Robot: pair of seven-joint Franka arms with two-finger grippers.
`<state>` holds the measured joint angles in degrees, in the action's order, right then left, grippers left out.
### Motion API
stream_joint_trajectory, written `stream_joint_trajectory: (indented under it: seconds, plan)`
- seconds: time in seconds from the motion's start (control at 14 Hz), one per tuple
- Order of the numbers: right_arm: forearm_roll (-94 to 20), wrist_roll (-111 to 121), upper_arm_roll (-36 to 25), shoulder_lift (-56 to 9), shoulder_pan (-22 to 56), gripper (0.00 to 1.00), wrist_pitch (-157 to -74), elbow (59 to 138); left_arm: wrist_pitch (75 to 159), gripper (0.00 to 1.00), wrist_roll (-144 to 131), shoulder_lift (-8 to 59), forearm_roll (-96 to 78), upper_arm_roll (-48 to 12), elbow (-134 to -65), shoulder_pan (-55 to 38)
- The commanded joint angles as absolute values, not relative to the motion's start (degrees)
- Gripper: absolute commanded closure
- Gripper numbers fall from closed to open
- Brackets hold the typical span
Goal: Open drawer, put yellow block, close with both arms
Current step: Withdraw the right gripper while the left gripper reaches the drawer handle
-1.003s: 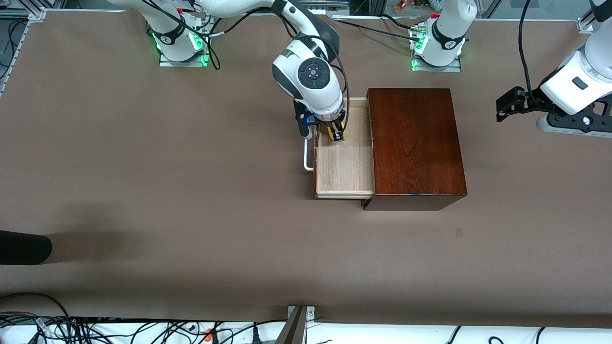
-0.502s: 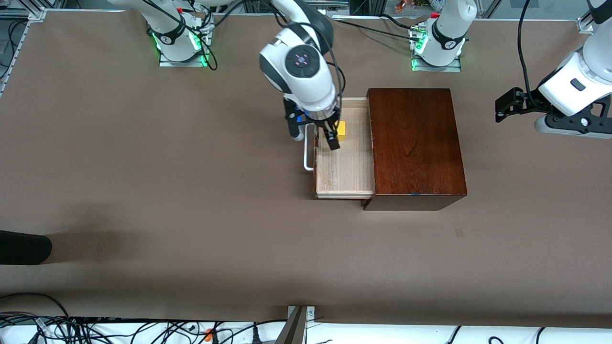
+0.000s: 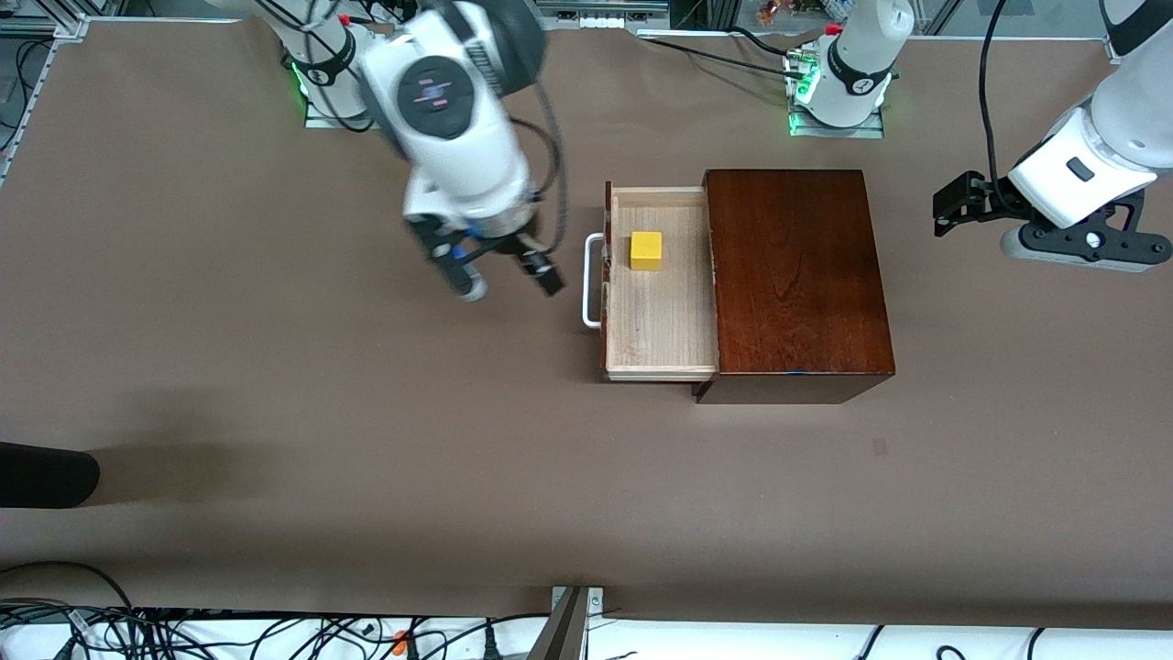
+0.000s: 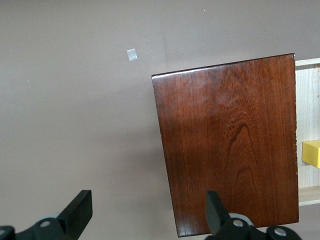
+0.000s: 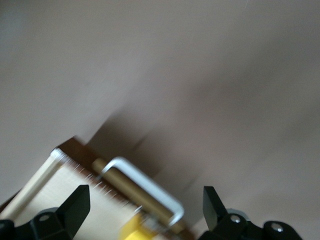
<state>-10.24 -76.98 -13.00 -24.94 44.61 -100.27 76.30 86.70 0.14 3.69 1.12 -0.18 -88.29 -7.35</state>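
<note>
Yellow block point(image 3: 646, 250) sits inside the drawer point(image 3: 662, 312), which is pulled out of the dark wooden box point(image 3: 795, 275). From the front view, the block lies on the pale wood in the part of the drawer farther from the camera. The right pincer point(image 3: 509, 275) hangs over the bare brown counter point(image 3: 275, 367), just beside the white handle point(image 3: 591, 280), toward the right arm's end. Its fingers are spread wide and hold nothing. The left pincer point(image 3: 948, 206) hangs over the counter past the box, toward the left arm's end, well apart from the drawer.

The left wrist view shows the tips of the left pincer point(image 4: 147, 212): it is spread wide and empty, with the box top point(image 4: 230, 145) under it. A bit of the block point(image 4: 311, 153) peeks out at the edge. A small pale mark point(image 4: 132, 54) lies on the counter.

The right wrist view shows the handle point(image 5: 142, 187) up close, under the wide, empty right pincer point(image 5: 145, 210), and a blurry bit of yellow point(image 5: 131, 231).
</note>
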Motion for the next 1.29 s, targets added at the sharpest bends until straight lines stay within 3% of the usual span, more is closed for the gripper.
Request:
stream_joint_trajectory:
  seconds: [0.0, 0.5, 0.79, 0.93, 1.22]
  plan:
    - [-10.46, -61.49, -19.31, -22.68, 44.74, 0.0, -96.42, 77.43, 86.84, 0.0, 0.61, 4.92, 0.53, -0.79, -87.63, -7.91]
    - [-13.89, -19.04, -36.45, -20.65, 42.01, 0.0, -87.38, 78.84, 87.19, 0.0, -0.26, 6.06, -2.37, -9.21, -86.75, -13.09]
    - [-13.8, 0.93, -44.29, -19.78, 41.66, 0.0, -82.27, 78.57, 87.36, 0.0, 0.44, 12.64, -2.02, -12.92, -81.93, -20.36]
    - [-12.83, 3.07, -40.37, -17.5, 36.42, 0.0, -81.22, 78.58, 89.02, 0.0, 0.7, 16.68, -2.11, -12.83, -78.94, -25.81]
    - [-5.56, 7.29, -24.48, -12.14, 24.03, 0.0, -79.63, 80.06, 98.32, 0.0, 15.86, 23.8, -1.76, -12.83, -76.99, -34.53]
